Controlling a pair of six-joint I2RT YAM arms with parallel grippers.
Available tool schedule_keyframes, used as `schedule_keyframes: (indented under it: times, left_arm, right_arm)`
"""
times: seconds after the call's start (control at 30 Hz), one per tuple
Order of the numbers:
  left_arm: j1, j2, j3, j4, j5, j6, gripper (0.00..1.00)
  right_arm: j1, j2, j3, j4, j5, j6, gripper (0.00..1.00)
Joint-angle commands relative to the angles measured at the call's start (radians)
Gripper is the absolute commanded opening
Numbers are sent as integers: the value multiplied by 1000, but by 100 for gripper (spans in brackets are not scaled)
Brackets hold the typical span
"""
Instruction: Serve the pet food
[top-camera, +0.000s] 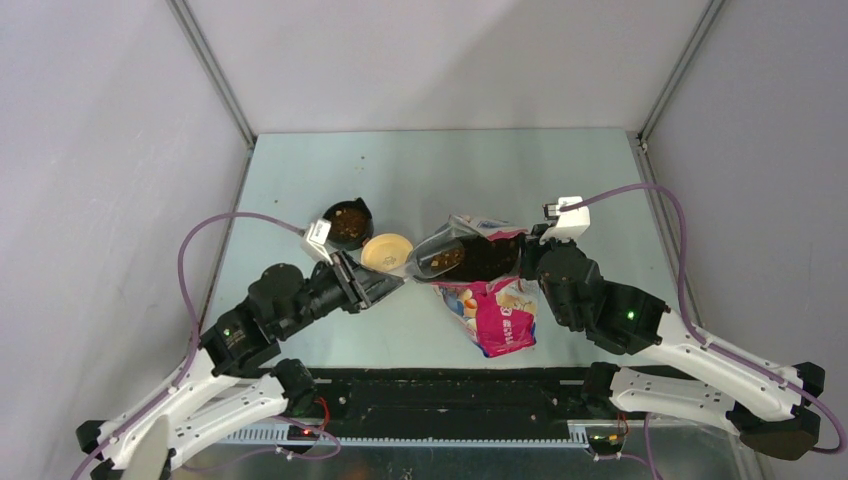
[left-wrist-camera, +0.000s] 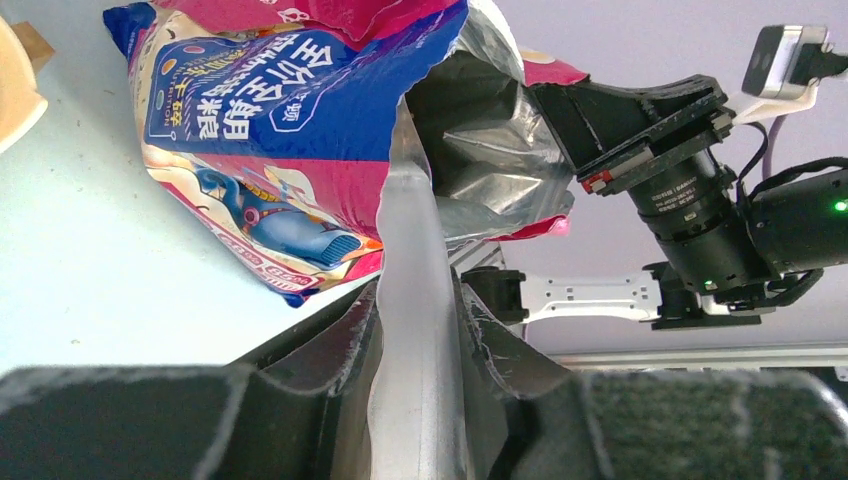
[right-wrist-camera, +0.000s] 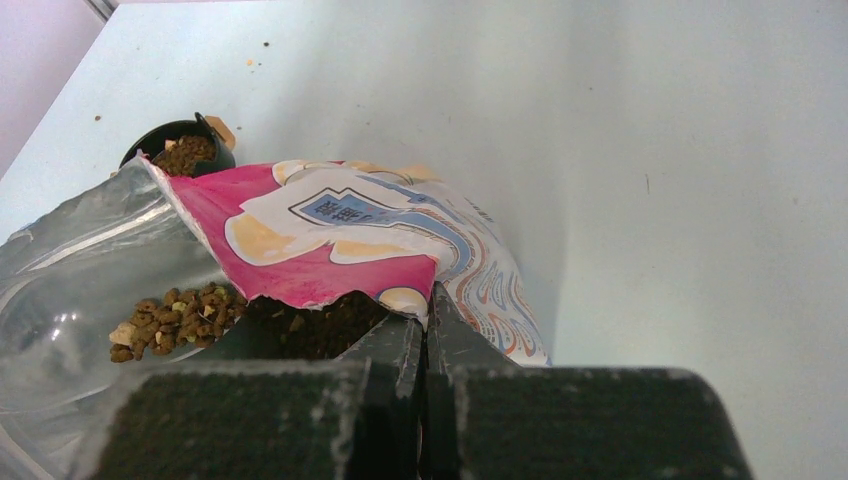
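Two claws at work on the open bag on my desk (top-camera: 450, 170).
My left claw (left-wrist-camera: 415, 335) is partly closed, gripping the flat handle of the clear scoop (top-camera: 440, 258), whose bowl lies in the bag's mouth. My right claw (right-wrist-camera: 425, 345) is pinched tight on the torn edge of the bag (right-wrist-camera: 320, 235). The pet food (right-wrist-camera: 175, 320) sits in the scoop's bowl and inside the bag; more fills a black cup (top-camera: 348, 222) nearby.
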Motion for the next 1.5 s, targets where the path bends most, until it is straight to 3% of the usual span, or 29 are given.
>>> schedule_keyframes:
  times: [0.0,0.53,0.77,0.97,1.17,1.47]
  left_arm:
    - [5,-40,-51,62,-58,-46,0]
    - [5,-81,14,-114,-105,-68,0]
    - [5,-15,-18,42,-55,-73,0]
    - [6,81,11,135,-14,-53,0]
    - [6,111,17,176,1,-46,0]
    - [8,154,25,227,1,-39,0]
  right_arm:
    - [8,-32,31,90,59,-15,0]
    - [11,-35,29,93,62,-17,0]
    - [12,-34,31,138,24,-40,0]
    - [10,-10,69,269,31,-126,0]
    - [4,40,81,596,85,-281,0]
    - [-3,123,129,817,125,-431,0]
